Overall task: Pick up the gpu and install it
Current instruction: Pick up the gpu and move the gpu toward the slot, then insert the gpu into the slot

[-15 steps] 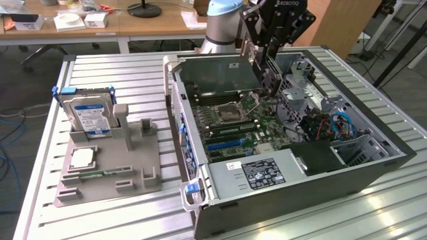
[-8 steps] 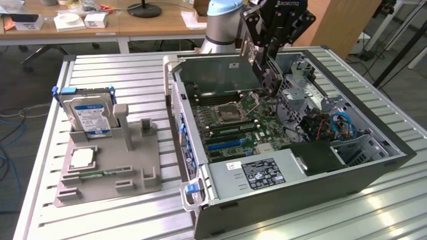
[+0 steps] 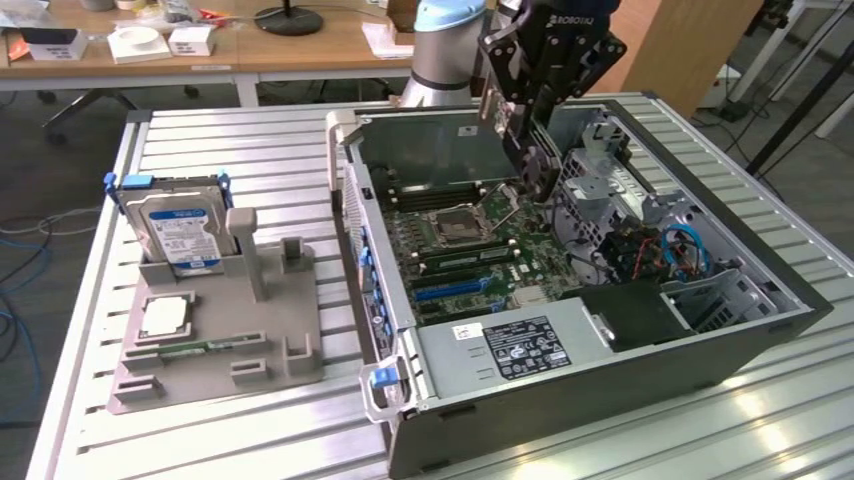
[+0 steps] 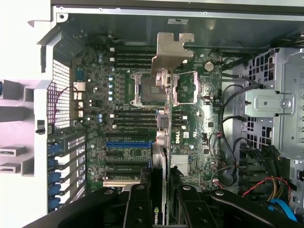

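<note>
Hard drive (image 3: 180, 230) sits parked in the gray holder (image 3: 267, 345) on the exterior view's left, out of the way. Over the open case (image 3: 754, 335) the gripper (image 3: 523, 110) is clamped on the gpu (image 4: 164, 123), holding it edge-down above the motherboard (image 3: 461, 245), I'd guess to meet a slot.

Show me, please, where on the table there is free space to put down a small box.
Bare table lies beyond the hard drive, up to the far edge, and in front of the grey holder, toward the near edge. Inside the case it is crowded: the gripper holds the gpu over the motherboard.
</note>
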Robot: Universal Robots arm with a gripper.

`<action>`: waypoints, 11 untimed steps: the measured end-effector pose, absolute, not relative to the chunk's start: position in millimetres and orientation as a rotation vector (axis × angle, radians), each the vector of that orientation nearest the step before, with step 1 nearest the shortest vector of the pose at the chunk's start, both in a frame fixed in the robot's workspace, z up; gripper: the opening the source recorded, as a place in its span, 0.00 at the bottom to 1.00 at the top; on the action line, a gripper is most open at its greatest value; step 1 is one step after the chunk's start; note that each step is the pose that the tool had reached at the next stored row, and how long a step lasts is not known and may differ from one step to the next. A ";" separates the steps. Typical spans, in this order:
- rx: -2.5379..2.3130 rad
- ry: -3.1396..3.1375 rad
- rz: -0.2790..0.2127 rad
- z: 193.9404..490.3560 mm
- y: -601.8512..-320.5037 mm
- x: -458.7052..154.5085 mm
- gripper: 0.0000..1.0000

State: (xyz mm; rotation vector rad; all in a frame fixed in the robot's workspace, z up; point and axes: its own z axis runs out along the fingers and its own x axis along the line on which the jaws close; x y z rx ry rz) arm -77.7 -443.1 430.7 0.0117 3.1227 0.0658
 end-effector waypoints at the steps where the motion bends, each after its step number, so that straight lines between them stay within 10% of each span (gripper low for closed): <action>1: 0.012 3.123 0.066 430.7 -443.1 -77.7 0.26; 11: 0.012 3.123 0.066 430.6 -443.1 -77.7 0.26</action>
